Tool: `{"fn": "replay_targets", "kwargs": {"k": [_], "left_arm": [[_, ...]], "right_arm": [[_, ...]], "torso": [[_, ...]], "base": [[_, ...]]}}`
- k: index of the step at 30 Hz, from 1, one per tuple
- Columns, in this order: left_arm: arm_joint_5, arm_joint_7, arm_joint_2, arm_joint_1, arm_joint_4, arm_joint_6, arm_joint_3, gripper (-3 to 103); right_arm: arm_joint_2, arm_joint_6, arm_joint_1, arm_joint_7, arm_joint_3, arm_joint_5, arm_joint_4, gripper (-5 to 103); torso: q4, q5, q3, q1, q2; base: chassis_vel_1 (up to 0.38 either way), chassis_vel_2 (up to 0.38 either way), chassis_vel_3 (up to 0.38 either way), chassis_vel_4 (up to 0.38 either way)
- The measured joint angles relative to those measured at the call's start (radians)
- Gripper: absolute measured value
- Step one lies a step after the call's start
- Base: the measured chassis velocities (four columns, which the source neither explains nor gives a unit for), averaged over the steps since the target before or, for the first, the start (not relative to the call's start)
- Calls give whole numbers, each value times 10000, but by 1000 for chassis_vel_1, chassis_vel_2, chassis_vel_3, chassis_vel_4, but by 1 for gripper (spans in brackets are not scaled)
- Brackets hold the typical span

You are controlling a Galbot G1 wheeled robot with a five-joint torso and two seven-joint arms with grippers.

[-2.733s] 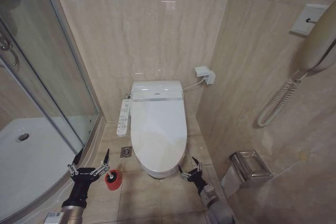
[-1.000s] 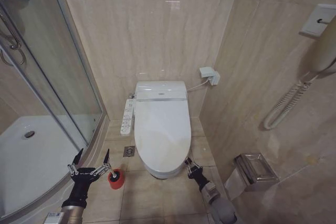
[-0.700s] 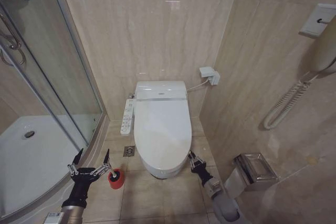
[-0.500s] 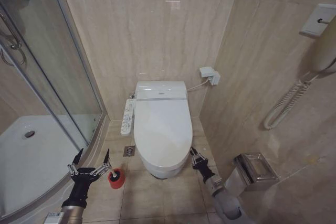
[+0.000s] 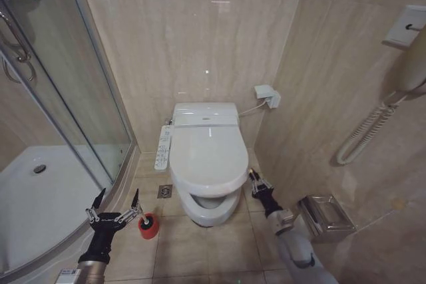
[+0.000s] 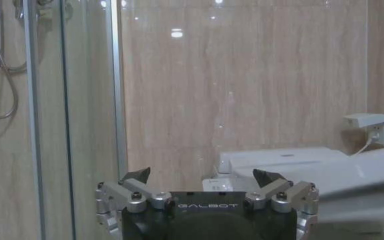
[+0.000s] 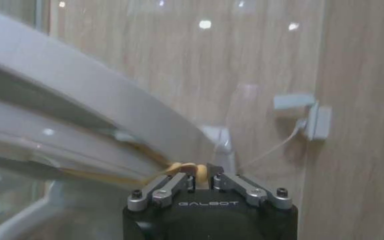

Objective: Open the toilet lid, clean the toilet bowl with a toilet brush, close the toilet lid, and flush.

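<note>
Standing near the shower glass [image 5: 80, 111], the left pincer [image 5: 117, 205] gapes; the right pincer [image 5: 257, 182], fingers closed on a yellow strap, pulls up the half-raised toilet lid [image 5: 208, 157].

The word "GALBOT" stands in pale capital letters on the black housing of the left gripper [image 6: 207, 186], just below its two metal-linked jaws. The same "GALBOT" lettering stands on the black housing of the right gripper [image 7: 203, 176] in the right wrist view. No other writing can be read.
</note>
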Motion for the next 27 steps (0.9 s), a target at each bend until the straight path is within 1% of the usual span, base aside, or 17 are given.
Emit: {"fn": "replay_targets", "kwargs": {"k": [5,12,22,27], "left_arm": [[0,0,0,0,0,0,0,100],[0,0,0,0,0,0,0,100],[0,0,0,0,0,0,1,100],[0,0,0,0,0,0,1,100]], "right_arm": [[-41,-171,-174,131,339,155,647,13],[-56,-379,-140,267,550,383,1200,13],[-129,-798,466,447,641,738,1612,13],[-223,-1073,1114,645,515,965,1579,13]], "torso": [[-2,3,1,2,0],[-3,3,1,2,-1],[-4,2,1,2,-1],[-6,0,1,2,0]], "base": [[0,0,0,0],[0,0,0,0],[0,0,0,0],[0,0,0,0]]}}
